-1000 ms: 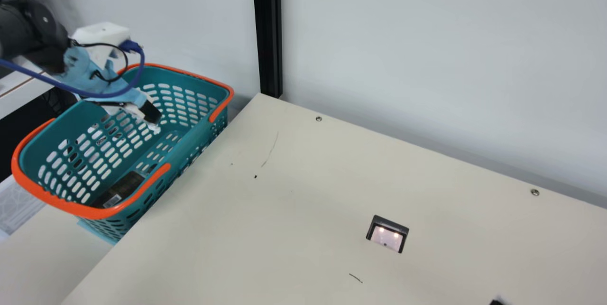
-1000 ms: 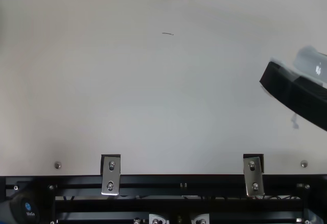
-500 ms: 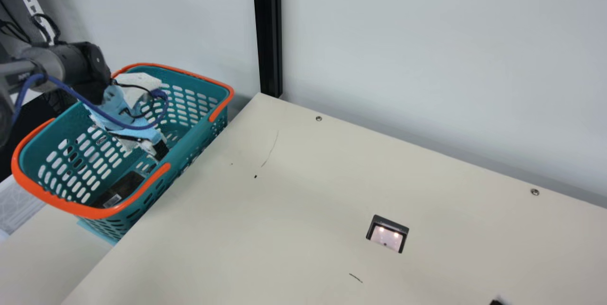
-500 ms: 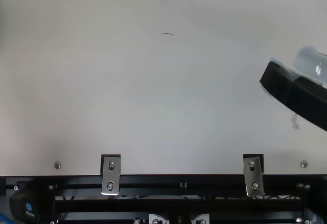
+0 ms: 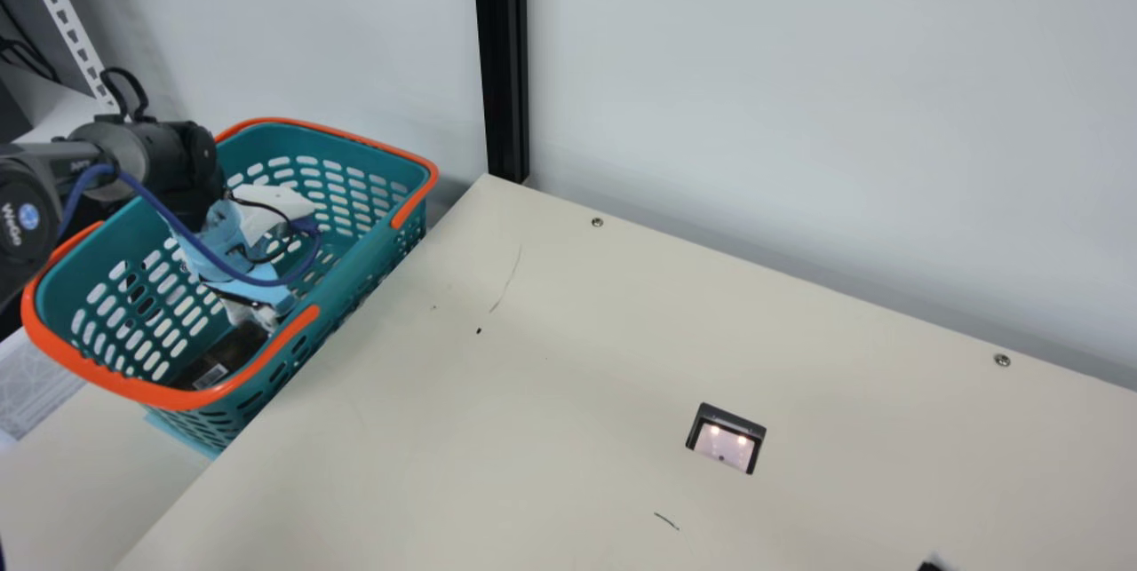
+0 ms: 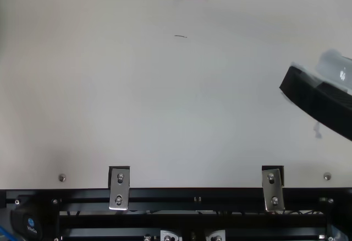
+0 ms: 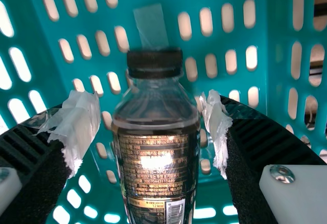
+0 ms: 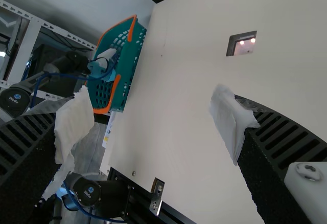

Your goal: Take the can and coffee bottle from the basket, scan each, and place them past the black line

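Note:
In the main view my left gripper point(image 5: 262, 309) is down inside the teal basket point(image 5: 351, 260), by the dark coffee bottle point(image 5: 222, 358) lying there. The left wrist view shows the bottle point(image 7: 156, 168), black-capped with a dark label, between the open, tape-wrapped fingers of my left gripper point(image 7: 150, 127); a gap remains on both sides. My right gripper point(image 6: 287, 84) is at the right side of the top view. In its own wrist view the right gripper point(image 8: 148, 124) stands open with nothing between its fingers. I cannot make out a can.
The scanner point(image 5: 727, 440) is set in the cream table point(image 5: 533, 393), its lights on. A black post point(image 5: 502, 56) stands at the table's back corner, against the wall. The basket's orange handles point(image 5: 115, 384) lie along its rim.
My left arm has lowered into the basket and moved toward the bottle, its gripper now beside it. The right arm has kept still.

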